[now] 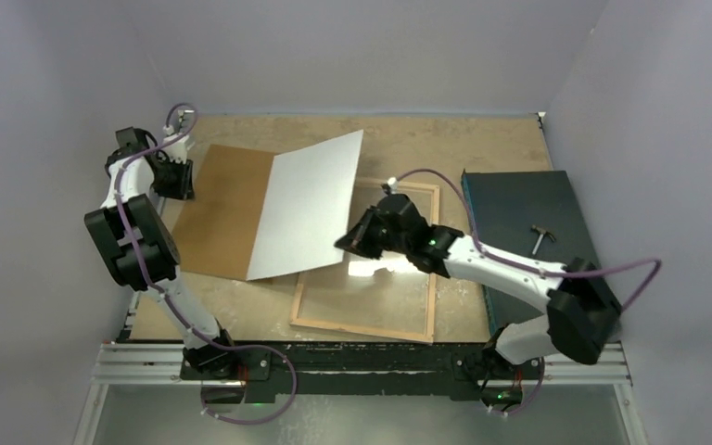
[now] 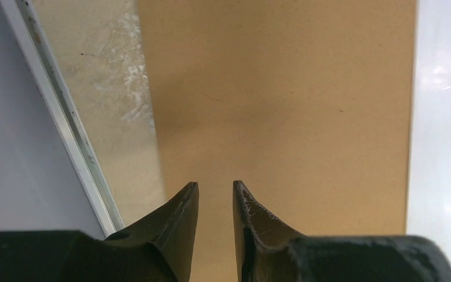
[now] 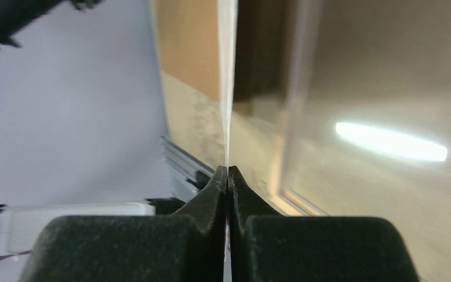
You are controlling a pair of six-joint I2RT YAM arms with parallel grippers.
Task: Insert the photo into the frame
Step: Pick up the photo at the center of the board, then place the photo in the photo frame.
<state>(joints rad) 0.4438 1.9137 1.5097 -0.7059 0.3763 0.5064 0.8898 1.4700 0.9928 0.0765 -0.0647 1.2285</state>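
The photo point(image 1: 306, 204) shows its plain white back and is tilted up, its left edge resting on the brown backing board point(image 1: 222, 213). My right gripper point(image 1: 348, 243) is shut on the photo's right edge, which runs edge-on as a thin white line point(image 3: 228, 88) out of the closed gripper point(image 3: 228, 170). The frame point(image 1: 362, 326) lies flat under and to the right of the photo, light wood side up. My left gripper point(image 1: 178, 190) hangs over the board's far left edge, jaws a little apart with nothing between them point(image 2: 215, 185).
A clear sheet point(image 3: 387, 141) inside the frame reflects a lamp. A dark mat point(image 1: 519, 204) with a hammer point(image 1: 542, 236) lies at the right. The table's metal edge rail point(image 2: 64, 117) and the left wall stand close beside the left gripper.
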